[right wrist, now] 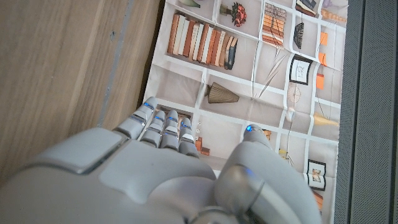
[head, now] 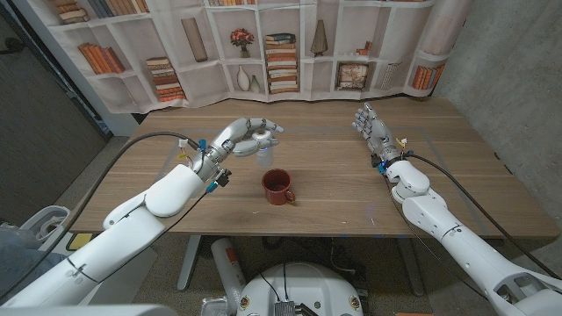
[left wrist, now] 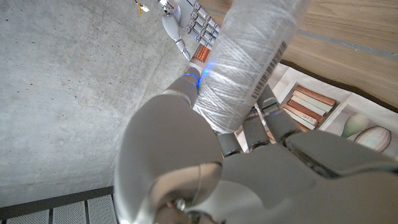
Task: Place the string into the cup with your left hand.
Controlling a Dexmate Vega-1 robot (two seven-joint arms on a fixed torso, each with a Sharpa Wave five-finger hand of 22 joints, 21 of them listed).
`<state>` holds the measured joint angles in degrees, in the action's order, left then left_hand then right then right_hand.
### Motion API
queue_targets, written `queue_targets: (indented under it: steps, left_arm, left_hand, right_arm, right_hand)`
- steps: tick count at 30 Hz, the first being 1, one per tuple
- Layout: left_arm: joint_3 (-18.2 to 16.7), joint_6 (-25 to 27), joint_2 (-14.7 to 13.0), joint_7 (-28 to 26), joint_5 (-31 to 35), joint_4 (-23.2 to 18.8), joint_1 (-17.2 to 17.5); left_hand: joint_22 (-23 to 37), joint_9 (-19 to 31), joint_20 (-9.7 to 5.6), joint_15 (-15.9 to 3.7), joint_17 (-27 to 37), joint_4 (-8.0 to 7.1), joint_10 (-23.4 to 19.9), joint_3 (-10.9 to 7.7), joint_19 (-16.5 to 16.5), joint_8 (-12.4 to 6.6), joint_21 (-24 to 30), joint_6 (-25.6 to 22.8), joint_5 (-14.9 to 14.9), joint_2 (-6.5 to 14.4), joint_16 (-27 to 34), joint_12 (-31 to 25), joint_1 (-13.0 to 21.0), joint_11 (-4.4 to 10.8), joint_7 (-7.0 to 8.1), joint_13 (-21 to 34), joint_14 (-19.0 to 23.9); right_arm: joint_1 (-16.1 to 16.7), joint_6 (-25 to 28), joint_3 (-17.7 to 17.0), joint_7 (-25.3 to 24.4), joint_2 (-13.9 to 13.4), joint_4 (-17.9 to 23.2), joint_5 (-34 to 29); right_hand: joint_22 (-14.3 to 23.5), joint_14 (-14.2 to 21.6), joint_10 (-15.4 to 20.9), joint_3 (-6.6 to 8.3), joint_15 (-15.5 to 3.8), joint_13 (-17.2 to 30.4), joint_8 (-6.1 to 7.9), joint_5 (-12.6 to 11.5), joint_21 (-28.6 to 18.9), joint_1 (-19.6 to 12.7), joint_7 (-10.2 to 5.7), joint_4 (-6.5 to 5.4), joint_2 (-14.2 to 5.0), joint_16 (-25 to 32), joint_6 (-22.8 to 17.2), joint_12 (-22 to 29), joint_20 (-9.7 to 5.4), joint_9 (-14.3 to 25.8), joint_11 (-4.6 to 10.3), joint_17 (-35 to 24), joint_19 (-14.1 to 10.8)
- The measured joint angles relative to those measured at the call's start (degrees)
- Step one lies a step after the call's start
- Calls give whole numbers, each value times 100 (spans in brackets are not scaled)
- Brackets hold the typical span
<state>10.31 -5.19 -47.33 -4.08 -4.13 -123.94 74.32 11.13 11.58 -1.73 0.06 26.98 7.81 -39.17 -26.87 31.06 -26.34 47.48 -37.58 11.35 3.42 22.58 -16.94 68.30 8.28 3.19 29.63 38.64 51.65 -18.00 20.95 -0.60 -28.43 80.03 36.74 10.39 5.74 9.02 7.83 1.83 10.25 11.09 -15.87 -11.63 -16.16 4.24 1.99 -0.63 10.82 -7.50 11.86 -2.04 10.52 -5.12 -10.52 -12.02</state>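
My left hand [head: 244,137] hovers above the table and grips a white spool of string [head: 260,151]. Up close, the string [left wrist: 244,67] is a wound white roll with a barcode label, clasped between the fingers [left wrist: 264,127]. A red cup [head: 277,186] with a handle stands upright on the wooden table [head: 351,202], just in front of and slightly right of that hand. My right hand [head: 372,129] stands at the right with its fingers apart, holding nothing; it also appears as the right hand [left wrist: 189,25] in the left wrist view.
A bookshelf-print backdrop [head: 281,48] hangs behind the table's far edge. A grey concrete wall [head: 509,79] rises at the right. Black cables [head: 145,145] run along both arms.
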Motion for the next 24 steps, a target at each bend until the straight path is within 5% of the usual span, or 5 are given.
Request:
queue_targets:
  steps: [24]
  left_arm:
    - [406, -140, 65, 122, -152, 341, -257]
  left_hand:
    - [-22, 28, 0, 0, 26, 15, -10, -32, -62, 0, 44, 0, -5, 32, -44, 43, -32, -11, 0, 54, 0]
  right_arm:
    - [28, -8, -11, -64, 9, 52, 1]
  right_hand:
    - [1, 21, -1, 0, 21, 0, 0, 0, 0, 22, 17, 0, -22, 0, -18, 0, 0, 0, 1, 0, 0]
